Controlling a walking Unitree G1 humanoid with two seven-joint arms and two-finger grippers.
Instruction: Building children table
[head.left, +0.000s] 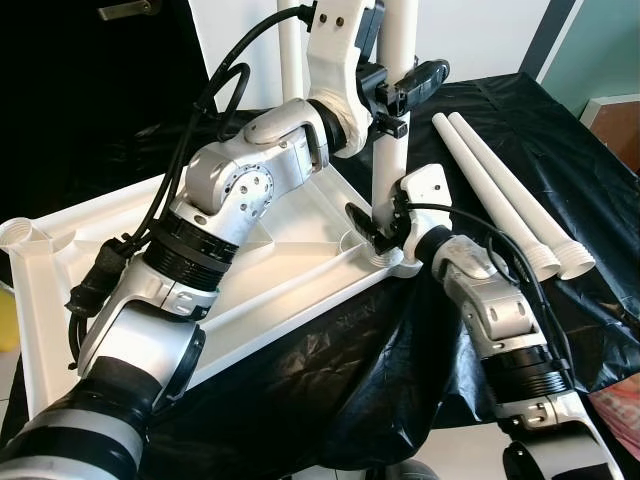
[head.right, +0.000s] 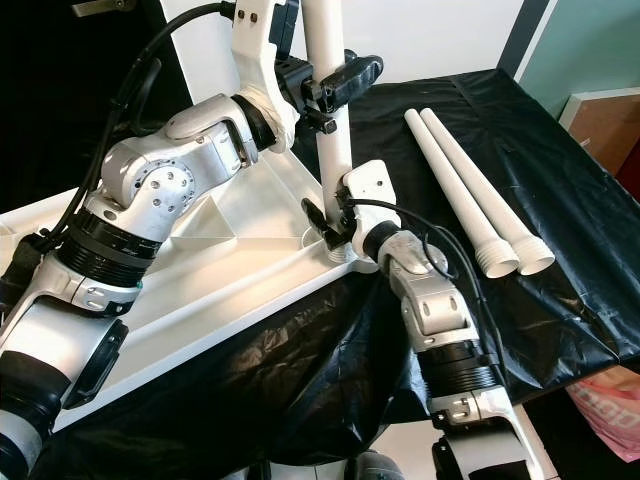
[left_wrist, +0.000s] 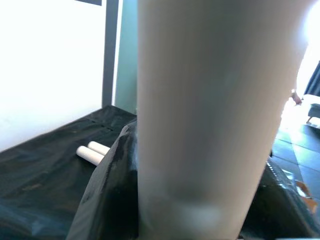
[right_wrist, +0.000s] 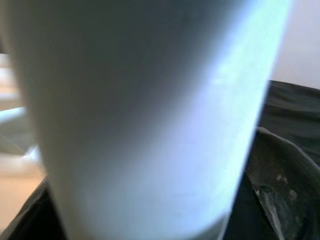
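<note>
I have one white plastic tube leg standing upright in the corner socket of the upturned white plastic tabletop; my left gripper clenches it high up, my right gripper clamps its base. A second leg stands behind. Two loose white legs lie on the black cloth, still to fit.

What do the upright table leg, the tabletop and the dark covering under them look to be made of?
Table leg: likely moulded plastic, smooth matte white tube with no grain.
Tabletop: probably the same white plastic, judging by its moulded ribs and corner sockets.
Covering: thin black plastic sheeting, glossy and wrinkled.
</note>
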